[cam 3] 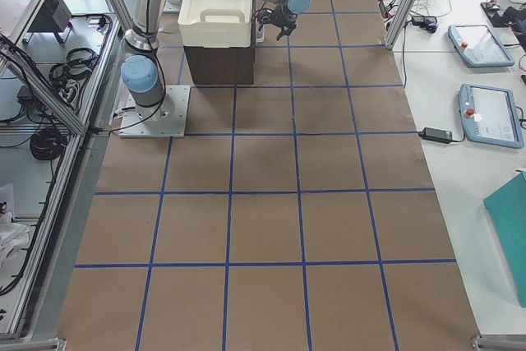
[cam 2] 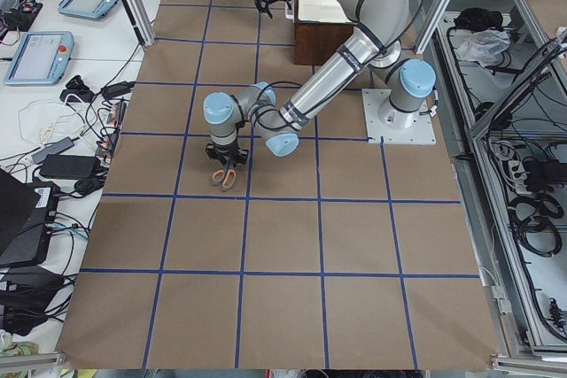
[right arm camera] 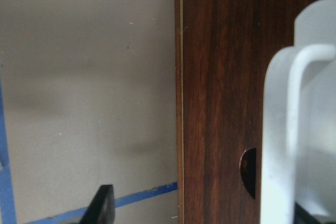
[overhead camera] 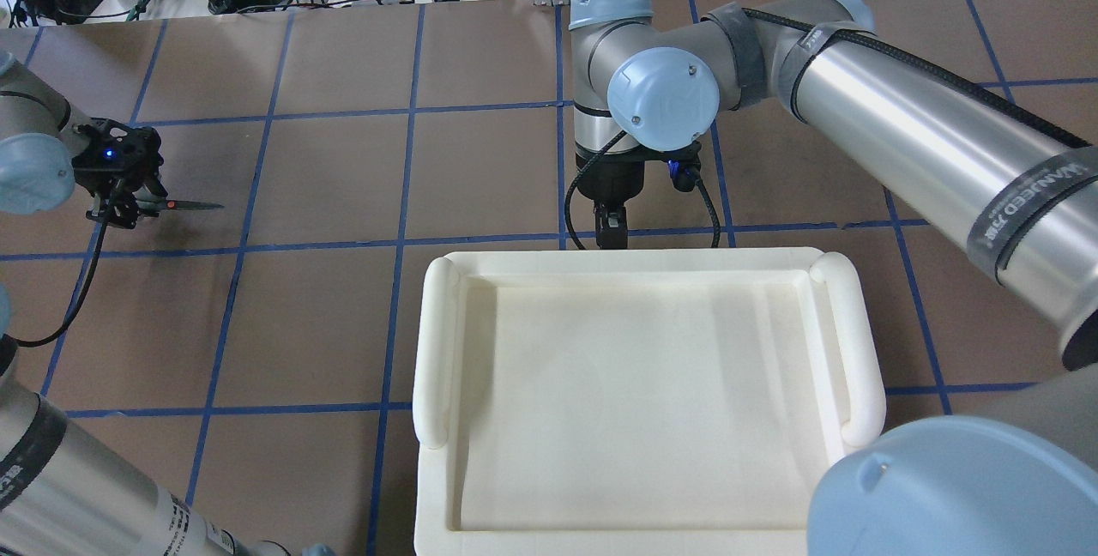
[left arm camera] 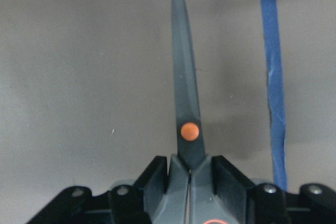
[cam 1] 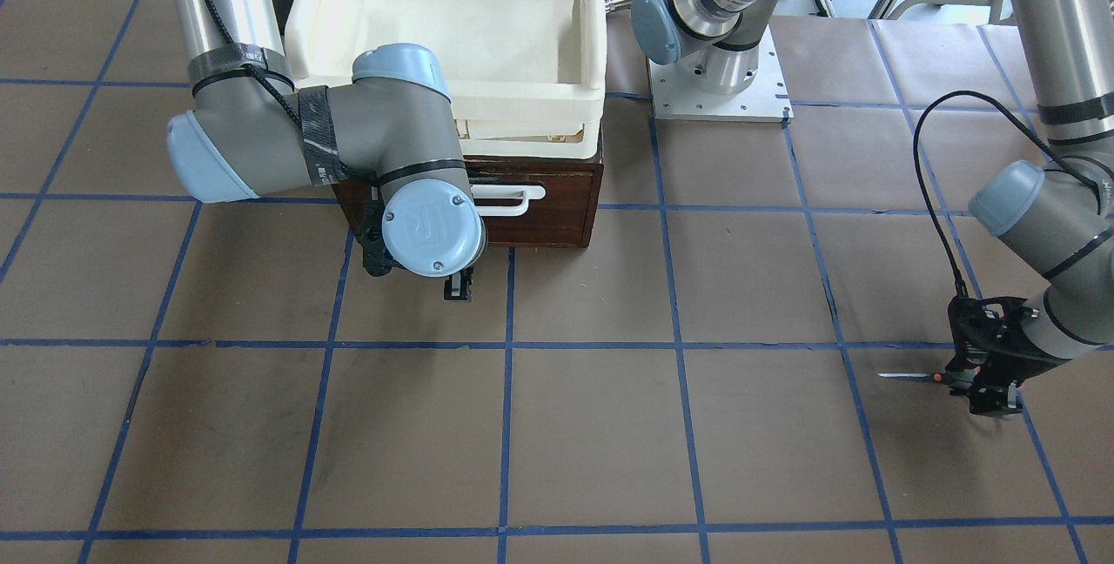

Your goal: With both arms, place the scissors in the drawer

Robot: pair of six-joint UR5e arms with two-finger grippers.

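Scissors (cam 1: 907, 375) sit at the far right of the front view, a bit below mid-height, blades closed & pointing left along the bench (cam 1: 592, 425). In the overhead view they're at the left edge (overhead camera: 184, 205), tips pointing right.

Left pincer (cam 1: 983, 383) is clamped on them. In the left wrist cam the two black fingers (left arm camera: 156, 182) press either side of the grey neck just behind the orange pivot, and the blade (left arm camera: 186, 93) runs straight up the frame beside a strip of blue tape (left arm camera: 274, 77). Can't tell whether the blades touch the bench or hang just over it.

Drawer (cam 1: 557, 216) is upper centre-left in the front view, under a stack of cream trays (cam 1: 593, 42) and well apart from the scissors. Its front looks pushed in.

Right pincer (cam 1: 459, 287) hangs just in front of the drawer, near the left end of the white handle (cam 1: 515, 198). It's spread wide & grips nothing: one fingertip (right arm camera: 102, 203) shows at lower left in the right wrist cam (the other is hidden behind the handle, which is blurred at the right of that frame).
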